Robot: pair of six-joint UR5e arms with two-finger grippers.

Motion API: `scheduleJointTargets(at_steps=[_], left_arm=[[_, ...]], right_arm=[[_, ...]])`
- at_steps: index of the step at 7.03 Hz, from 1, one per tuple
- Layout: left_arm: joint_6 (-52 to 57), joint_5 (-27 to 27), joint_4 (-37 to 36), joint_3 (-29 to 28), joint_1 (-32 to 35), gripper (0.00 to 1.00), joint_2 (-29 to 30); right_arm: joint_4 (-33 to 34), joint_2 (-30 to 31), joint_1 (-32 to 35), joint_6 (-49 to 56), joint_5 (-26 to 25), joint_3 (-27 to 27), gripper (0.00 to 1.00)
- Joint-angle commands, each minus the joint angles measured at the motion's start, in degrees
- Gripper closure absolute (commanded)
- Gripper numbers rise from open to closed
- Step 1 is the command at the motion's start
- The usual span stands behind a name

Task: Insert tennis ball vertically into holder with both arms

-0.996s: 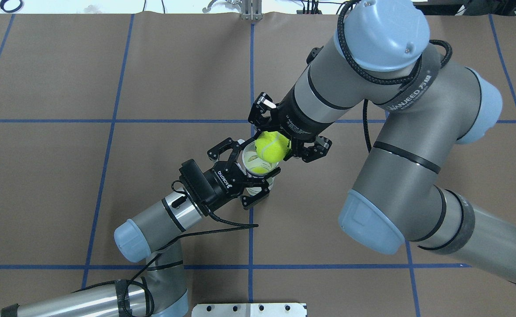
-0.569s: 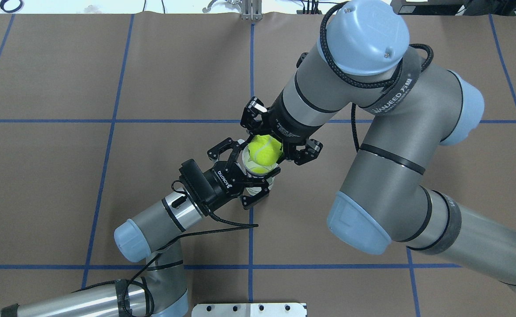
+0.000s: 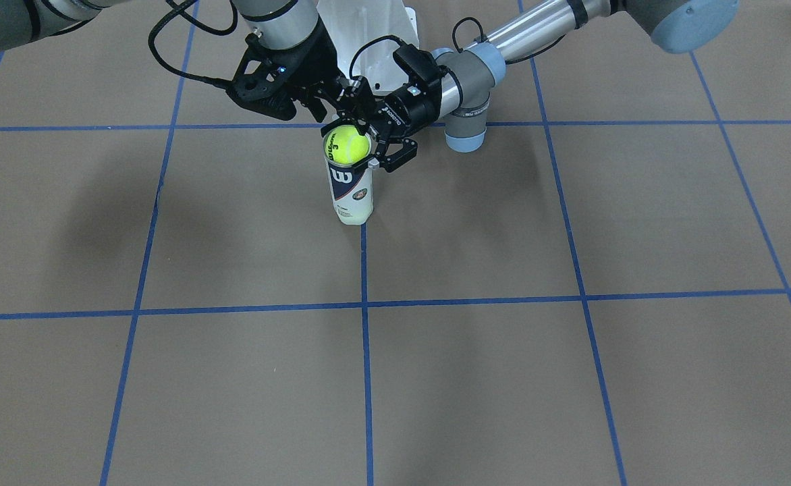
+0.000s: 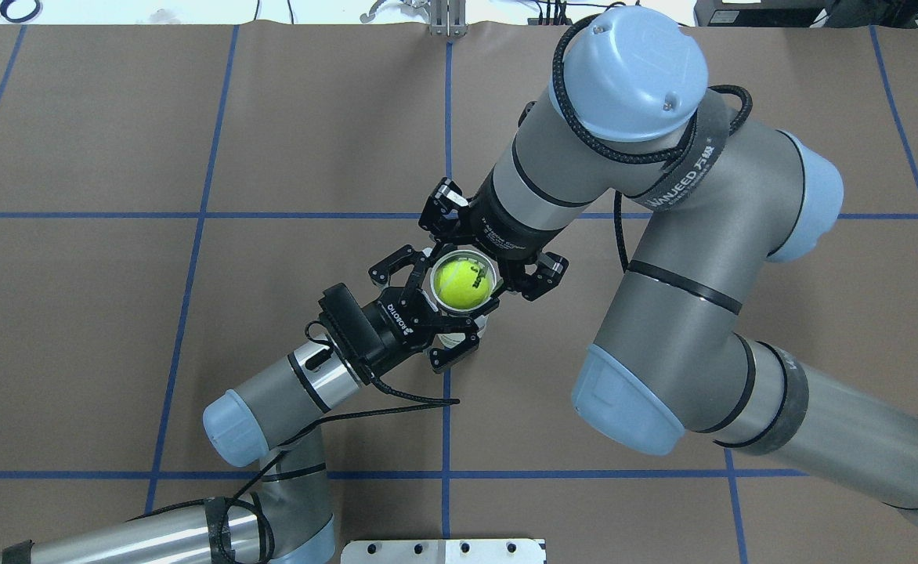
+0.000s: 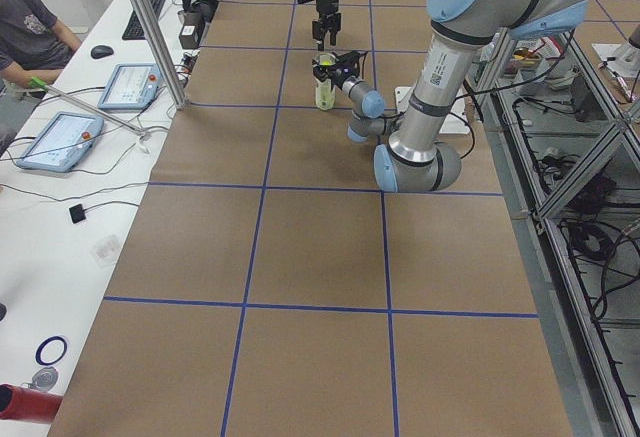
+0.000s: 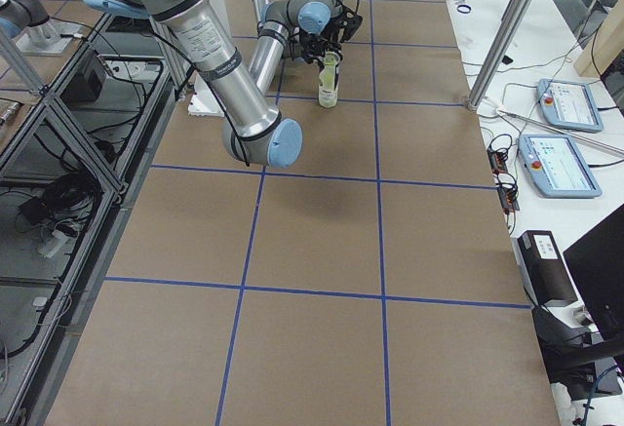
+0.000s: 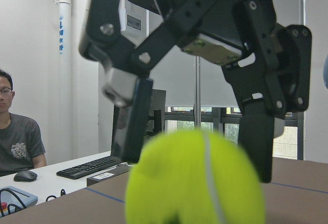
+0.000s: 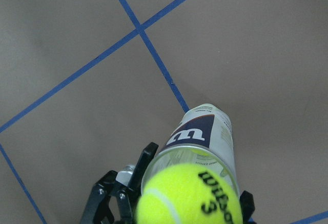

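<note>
R gripper [image 7: 197, 143] vertical, ball [image 4: 463, 283] atop holder [image 3: 351, 194]

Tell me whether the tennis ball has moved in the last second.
Yes. The tennis ball shifted down-left in the overhead view, now centred over the can mouth.

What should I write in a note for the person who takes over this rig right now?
Left gripper: shut on the clear plastic tennis-ball can with navy label, near its top; the can stands upright on the brown table.
Right gripper: opening to release the fuzzy yellow-green tennis ball, from above.
Done: ball centred at the can's mouth, mostly above the opening.
Left to do: let the ball drop in, then probably withdraw both arms.
</note>
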State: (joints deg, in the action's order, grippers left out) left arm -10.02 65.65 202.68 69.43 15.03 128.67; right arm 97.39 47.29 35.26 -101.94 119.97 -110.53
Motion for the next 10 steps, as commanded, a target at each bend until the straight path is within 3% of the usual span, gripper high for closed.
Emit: scheduleJointTargets(at_steps=[1,4,6,7,8,10], left_arm=[[0.0,0.0,0.0,0.0,0.1,0.11,0.0],[-0.5,0.0,3.9,5.2,0.5,0.09,-2.3],[-0.7,-0.1,4.1,15.9,1.7,0.08,-10.7],[-5.0,-1.0,3.3,17.0,4.3,0.08,-12.7],[-9.8,-1.1,0.1,16.9,8.5,0.09,-14.3],[-26.1,-0.5,-15.0,15.9,18.1,0.10,-14.6]], right_arm=[[0.0,0.1,0.0,0.2,0.0,0.2,0.01],[-0.1,0.8,1.7,0.9,0.0,-0.2,0.01],[-0.2,5.2,5.6,6.5,0.1,-0.2,0.01],[-0.3,8.3,8.3,11.3,0.2,-0.2,0.01],[-0.4,11.4,10.8,17.0,0.0,0.0,0.01],[-0.4,16.5,16.8,29.8,-0.1,2.0,0.01]])
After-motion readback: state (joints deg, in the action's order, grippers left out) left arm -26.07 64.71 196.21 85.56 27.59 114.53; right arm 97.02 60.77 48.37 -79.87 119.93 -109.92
